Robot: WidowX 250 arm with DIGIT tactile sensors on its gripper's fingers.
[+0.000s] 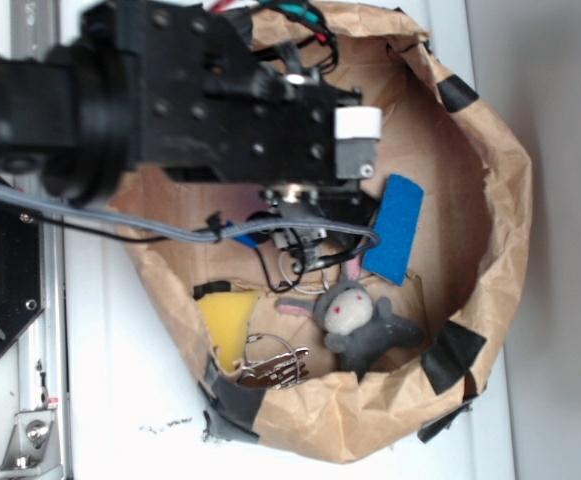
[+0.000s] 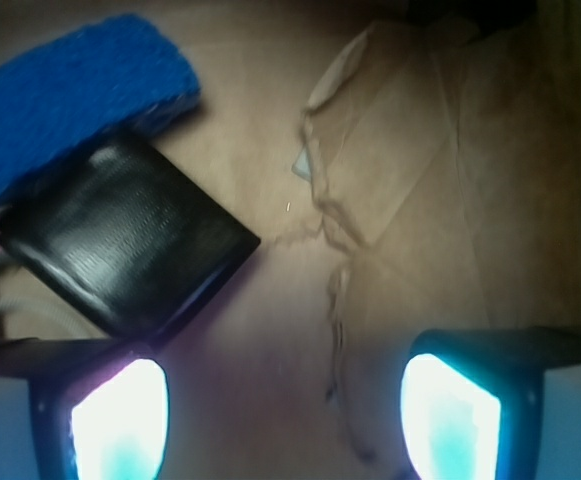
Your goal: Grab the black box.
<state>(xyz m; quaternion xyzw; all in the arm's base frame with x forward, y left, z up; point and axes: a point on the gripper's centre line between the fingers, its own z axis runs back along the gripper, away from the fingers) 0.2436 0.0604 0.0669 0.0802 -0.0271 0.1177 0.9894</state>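
Observation:
The black box (image 2: 125, 240) lies flat on the brown paper floor, a glossy block turned at an angle, left of centre in the wrist view. Its lower corner sits just above my left fingertip (image 2: 110, 420). My gripper (image 2: 285, 420) is open, and only bare paper shows between the two glowing pads. The box is to the left of the gap, not inside it. In the exterior view the arm hangs over the bin with the gripper (image 1: 358, 140) pointing down, and the box is hidden under it.
A blue sponge (image 2: 70, 100) touches the box's upper edge and also shows as a blue sponge (image 1: 395, 228) from outside. A grey plush (image 1: 360, 320), a yellow sponge (image 1: 228, 322) and a metal clip (image 1: 275, 365) lie in the paper bin (image 1: 505, 200). Black tape patches (image 1: 455, 355) mark its rim.

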